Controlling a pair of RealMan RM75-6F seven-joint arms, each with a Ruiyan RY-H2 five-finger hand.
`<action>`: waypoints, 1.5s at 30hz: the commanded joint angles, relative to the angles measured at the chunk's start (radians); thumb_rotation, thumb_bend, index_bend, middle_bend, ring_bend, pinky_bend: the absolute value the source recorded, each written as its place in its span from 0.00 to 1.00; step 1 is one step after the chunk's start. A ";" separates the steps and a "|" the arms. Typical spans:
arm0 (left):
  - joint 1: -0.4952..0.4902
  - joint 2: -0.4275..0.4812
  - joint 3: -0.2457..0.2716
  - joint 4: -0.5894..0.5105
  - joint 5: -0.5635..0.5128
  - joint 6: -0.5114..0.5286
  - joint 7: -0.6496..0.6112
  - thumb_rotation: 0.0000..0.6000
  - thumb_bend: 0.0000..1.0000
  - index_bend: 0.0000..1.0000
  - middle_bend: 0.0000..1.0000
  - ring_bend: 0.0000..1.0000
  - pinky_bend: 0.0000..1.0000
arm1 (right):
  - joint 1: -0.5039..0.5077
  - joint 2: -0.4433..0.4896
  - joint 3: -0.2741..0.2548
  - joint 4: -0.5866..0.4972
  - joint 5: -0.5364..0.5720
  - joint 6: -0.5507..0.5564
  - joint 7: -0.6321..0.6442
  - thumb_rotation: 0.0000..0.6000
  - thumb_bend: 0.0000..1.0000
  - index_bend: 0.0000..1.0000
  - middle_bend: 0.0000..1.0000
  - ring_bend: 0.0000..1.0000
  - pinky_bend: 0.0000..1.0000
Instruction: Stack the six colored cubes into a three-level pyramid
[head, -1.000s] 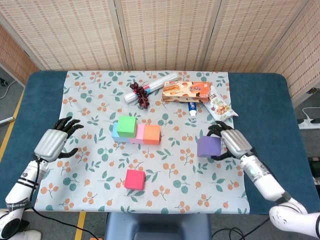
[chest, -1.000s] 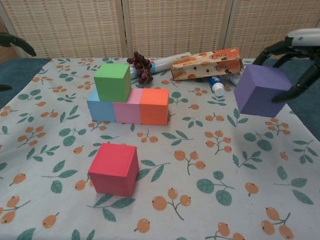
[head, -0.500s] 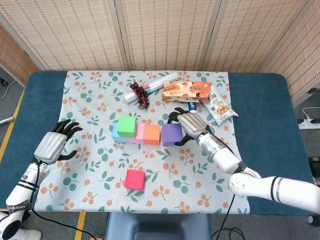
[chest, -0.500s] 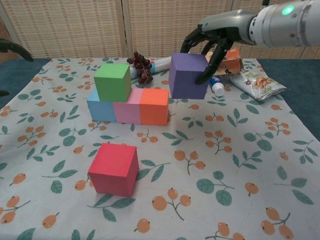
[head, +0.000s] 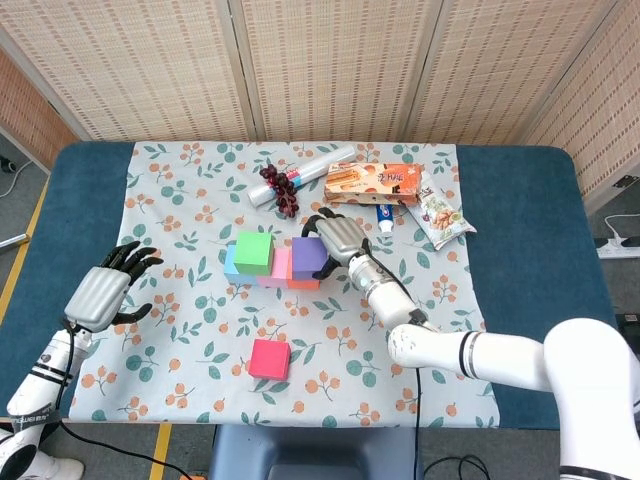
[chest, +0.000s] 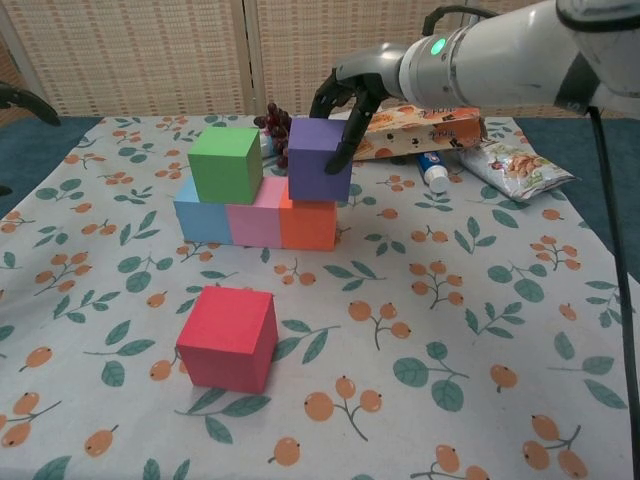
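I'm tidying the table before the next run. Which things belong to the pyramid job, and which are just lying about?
Job: green cube, blue cube, pink cube, orange cube, purple cube in the right hand, red cube.

Lying about: grapes, tube, biscuit box, snack bag.

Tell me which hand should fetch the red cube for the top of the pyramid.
Probably the left hand: it is open, holds nothing, and sits on the red cube's side of the table. The right hand grips the purple cube over the orange cube, not yet released.
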 joint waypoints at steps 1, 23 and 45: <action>0.003 -0.001 0.000 0.006 0.005 0.003 -0.012 1.00 0.28 0.20 0.12 0.03 0.11 | 0.032 -0.023 -0.003 0.021 0.051 0.017 -0.028 1.00 0.07 0.41 0.18 0.03 0.14; 0.006 -0.010 -0.002 0.039 0.029 0.002 -0.060 1.00 0.28 0.20 0.12 0.03 0.12 | 0.114 -0.101 0.011 0.114 0.186 0.023 -0.106 1.00 0.07 0.39 0.18 0.03 0.12; 0.009 -0.018 -0.001 0.061 0.034 -0.002 -0.086 1.00 0.28 0.20 0.11 0.03 0.11 | 0.138 -0.132 0.029 0.149 0.226 0.027 -0.140 1.00 0.07 0.39 0.18 0.03 0.11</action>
